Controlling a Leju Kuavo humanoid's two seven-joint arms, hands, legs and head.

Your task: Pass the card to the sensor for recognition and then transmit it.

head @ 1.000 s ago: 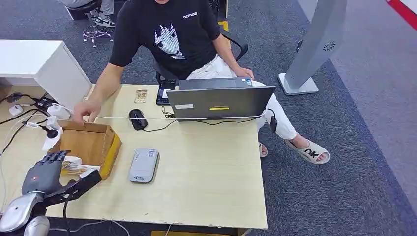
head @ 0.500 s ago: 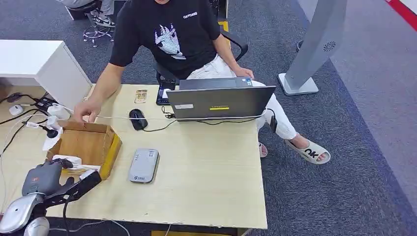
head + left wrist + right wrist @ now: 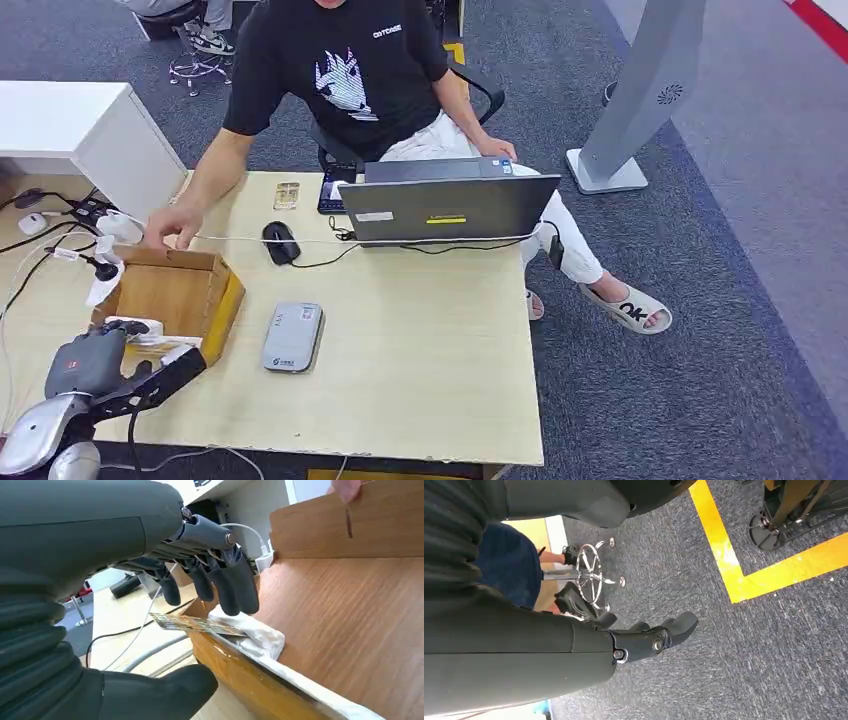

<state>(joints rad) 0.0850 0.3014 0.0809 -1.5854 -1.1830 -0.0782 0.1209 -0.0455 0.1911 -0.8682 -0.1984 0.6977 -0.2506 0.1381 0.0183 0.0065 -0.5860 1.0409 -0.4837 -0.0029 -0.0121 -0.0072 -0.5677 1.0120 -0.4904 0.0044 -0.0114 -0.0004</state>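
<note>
The table [image 3: 420,350] has a pale, matt wood-grain top; the box [image 3: 180,290] is brown cardboard, wood-grained inside; crumpled white paper [image 3: 255,632] lies in it; the left hand [image 3: 150,555] is matt grey plastic; the floor [image 3: 749,645] is rough grey carpet

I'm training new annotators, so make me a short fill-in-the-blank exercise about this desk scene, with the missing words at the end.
1. The robot's left hand reaches into the brown cardboard ____ at the table's corner.
2. The flat grey card sensor lies between that container and the open grey ____.
3. The black computer mouse sits on the light wooden ____.
4. The robot's right hand hangs over grey ____.

Missing words: box; laptop; table; carpet
</note>
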